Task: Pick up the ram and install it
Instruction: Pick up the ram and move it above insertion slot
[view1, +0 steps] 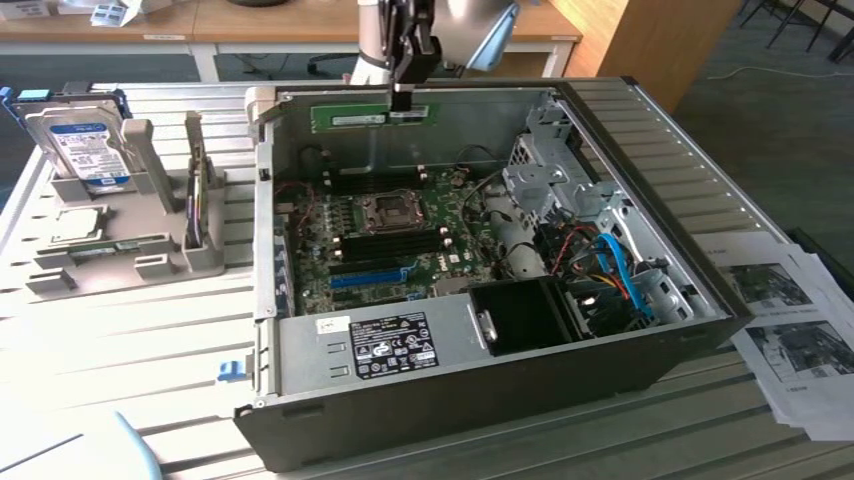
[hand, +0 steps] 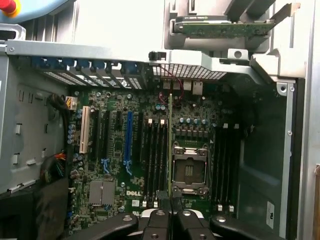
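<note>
The ram (view1: 350, 118) is a long thin green board, held level in front of the back wall of the open computer case (view1: 694, 330). My gripper (view1: 400, 105) comes down from above and is shut on the stick a little right of its middle. In the wrist view the ram (hand: 170, 140) appears edge-on as a thin line running out from between my gripper (hand: 171, 212) fingers. It hangs over the motherboard, between the black memory slots (hand: 155, 155) and the CPU socket (hand: 190, 170). The stick is clear of the board and touches no slot.
A silver hard drive (view1: 83, 150) stands in a grey rack (view1: 120, 260) on the exterior view's left. Printed sheets (view1: 787, 340) lie at the right. Inside the case are a blue slot (view1: 367, 277), the CPU socket (view1: 390, 208), drive cages (view1: 554, 180) and cables (view1: 614, 270).
</note>
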